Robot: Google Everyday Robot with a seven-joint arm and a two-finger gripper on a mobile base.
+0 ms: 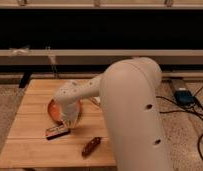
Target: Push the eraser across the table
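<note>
We see the white robot arm's gripper lowered beside the small dark rectangular eraser on the light wooden slatted table.
Its fingers are clenched, holding nothing. The eraser lies just in front of an orange bowl; we judge the push not yet begun, with tabletop left to cross.

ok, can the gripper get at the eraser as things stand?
Probably yes. The gripper is down right beside the eraser on the table, just in front of the orange bowl, and nothing lies between them. Whether it touches, I can't tell.
</note>
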